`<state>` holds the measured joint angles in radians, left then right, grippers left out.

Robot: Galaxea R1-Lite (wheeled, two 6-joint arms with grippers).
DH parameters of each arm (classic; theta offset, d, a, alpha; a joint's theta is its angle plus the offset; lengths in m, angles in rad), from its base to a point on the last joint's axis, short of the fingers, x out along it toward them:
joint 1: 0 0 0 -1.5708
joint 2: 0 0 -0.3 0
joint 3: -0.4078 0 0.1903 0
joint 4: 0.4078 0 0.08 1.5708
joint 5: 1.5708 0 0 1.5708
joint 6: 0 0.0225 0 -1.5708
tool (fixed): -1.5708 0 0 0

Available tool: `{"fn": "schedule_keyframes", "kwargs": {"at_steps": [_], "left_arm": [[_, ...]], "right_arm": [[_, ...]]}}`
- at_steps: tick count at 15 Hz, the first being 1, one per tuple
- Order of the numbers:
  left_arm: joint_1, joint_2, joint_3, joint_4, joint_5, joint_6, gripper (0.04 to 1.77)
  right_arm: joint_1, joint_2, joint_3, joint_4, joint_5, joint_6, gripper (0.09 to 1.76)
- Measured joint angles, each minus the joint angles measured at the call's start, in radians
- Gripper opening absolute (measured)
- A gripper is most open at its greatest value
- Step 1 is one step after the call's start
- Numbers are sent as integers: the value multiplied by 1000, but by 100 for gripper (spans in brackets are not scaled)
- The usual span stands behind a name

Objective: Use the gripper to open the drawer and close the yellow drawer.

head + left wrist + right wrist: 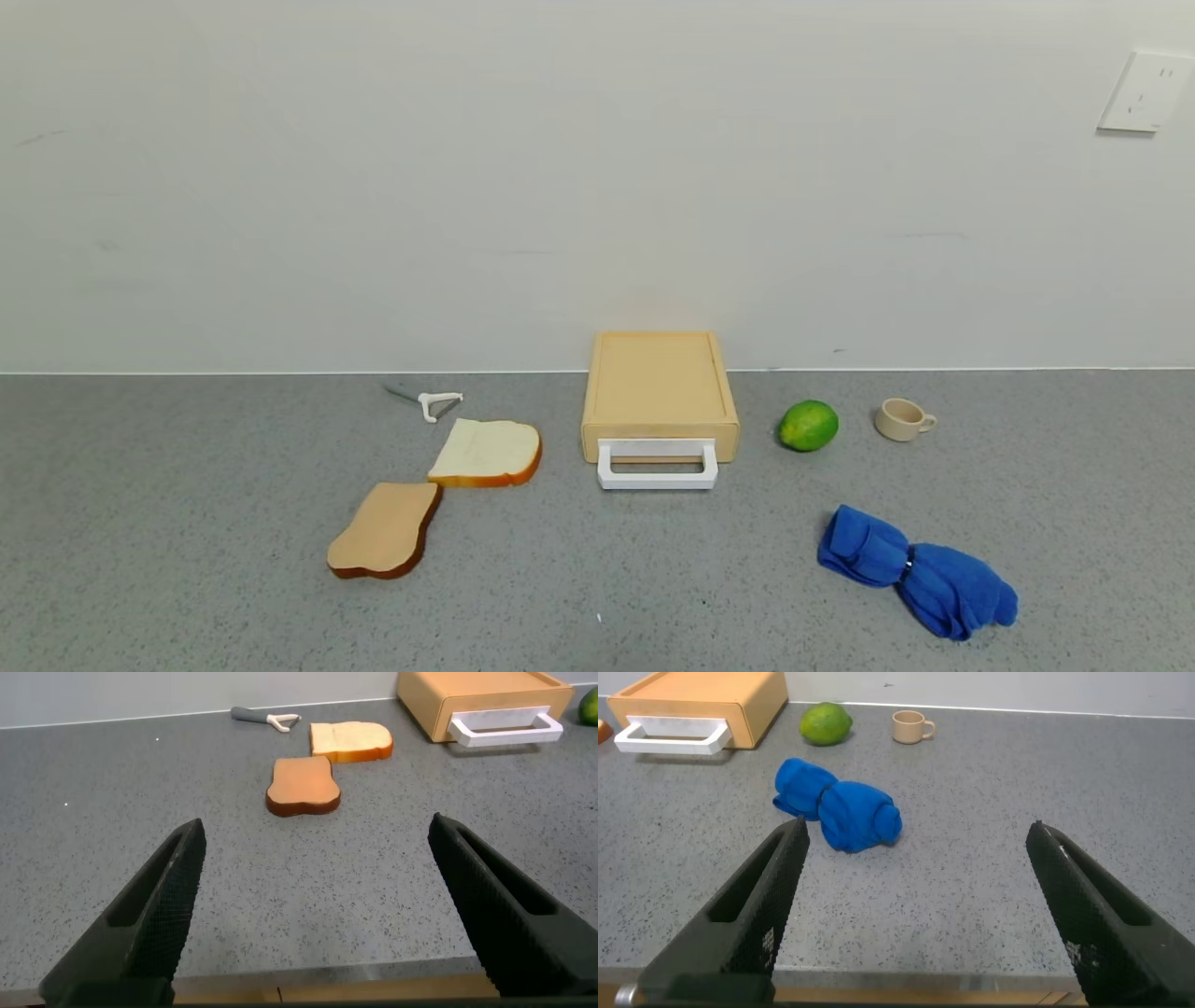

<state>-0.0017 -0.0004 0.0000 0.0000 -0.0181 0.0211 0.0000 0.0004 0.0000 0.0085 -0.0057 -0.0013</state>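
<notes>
The left gripper [316, 910] was parked high at the near edge of the counter [597, 616], its fingers [149, 917] spread wide apart and holding nothing. The right gripper [915, 910] was parked the same way at the near edge on the right side, its fingers [752, 917] also spread wide and empty. Neither arm appeared in the head view.

Nearest on the counter, on the right, lay a bunched blue cloth [915, 571]. On the left lay a brown bread slice [385, 530], with a paler bread slice [487, 453] just beyond it, their corners close together.

Farther back, at the centre, stood the drawer [659, 446], pushed fully into its yellow-tan casing [658, 383], with the white loop handle [657, 467] projecting toward the robot. The casing's far end sat against the wall [597, 187]. A green lime [808, 425] lay near the casing's right side, and a small beige cup [902, 419] stood beyond the lime to the right. A white peeler [431, 402] lay behind the bread slices, near the wall.
</notes>
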Motion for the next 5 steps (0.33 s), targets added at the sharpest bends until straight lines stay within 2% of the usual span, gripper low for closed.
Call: {"fn": "schedule_keyframes", "kwargs": {"at_steps": [5], "left_arm": [[0, 0, 0, 0, 0, 0, 172]], "right_arm": [[-2, 0, 0, 0, 0, 0, 171]]}}
